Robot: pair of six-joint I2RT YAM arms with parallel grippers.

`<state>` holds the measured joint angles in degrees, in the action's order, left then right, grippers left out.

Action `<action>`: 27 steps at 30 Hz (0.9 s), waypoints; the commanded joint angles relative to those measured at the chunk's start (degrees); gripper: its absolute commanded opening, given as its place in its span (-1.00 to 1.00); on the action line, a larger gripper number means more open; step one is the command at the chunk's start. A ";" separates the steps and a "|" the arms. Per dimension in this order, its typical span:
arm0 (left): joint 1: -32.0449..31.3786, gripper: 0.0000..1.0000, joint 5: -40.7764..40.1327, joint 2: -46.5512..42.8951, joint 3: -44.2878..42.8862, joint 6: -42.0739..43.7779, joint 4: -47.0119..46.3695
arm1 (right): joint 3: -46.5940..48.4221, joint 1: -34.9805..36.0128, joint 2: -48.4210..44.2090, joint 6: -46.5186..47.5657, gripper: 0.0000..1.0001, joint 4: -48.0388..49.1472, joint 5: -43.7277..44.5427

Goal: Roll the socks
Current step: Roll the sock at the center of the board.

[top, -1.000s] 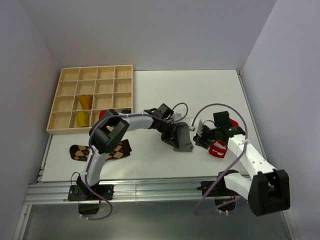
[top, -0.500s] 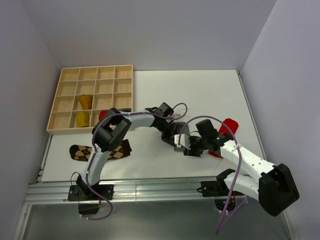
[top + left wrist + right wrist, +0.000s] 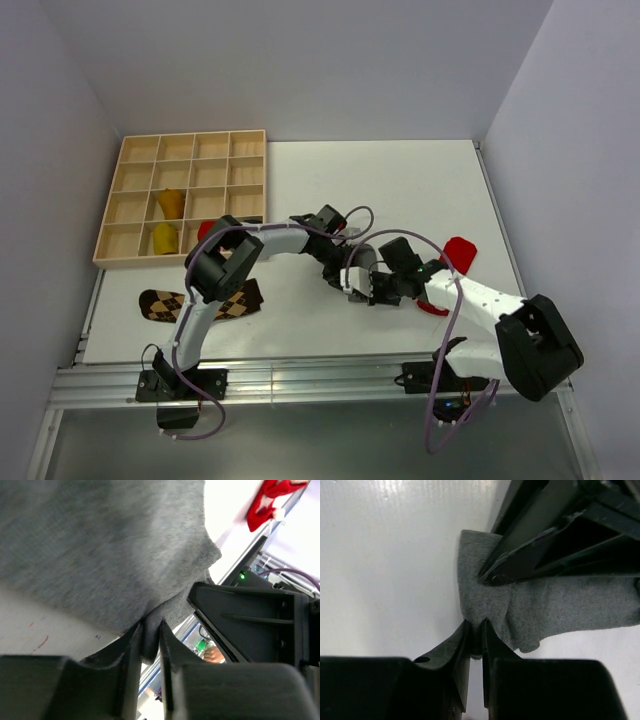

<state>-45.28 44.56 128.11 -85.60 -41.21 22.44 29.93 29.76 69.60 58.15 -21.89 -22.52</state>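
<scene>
Because rolling likely needs two holds | left gripper (image 3: 150, 642) pinches a fold of the grey sock (image 3: 100, 545) | right gripper (image 3: 476, 637) pinches its edge

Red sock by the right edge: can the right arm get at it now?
Probably not right away. The right gripper is pinched on a fold of the grey sock, and its own forearm lies across part of the red sock. Once it lets go, nothing else seems to block it.
</scene>
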 commanded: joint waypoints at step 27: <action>-11.03 -0.02 -49.38 -41.11 45.80 16.22 -54.26 | 47.30 -14.55 51.15 3.64 -0.73 -60.01 -22.20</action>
<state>-49.06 6.35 88.60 -39.57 -36.25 -26.70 72.55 15.68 117.84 63.66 -73.97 -41.58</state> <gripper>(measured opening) 0.485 0.163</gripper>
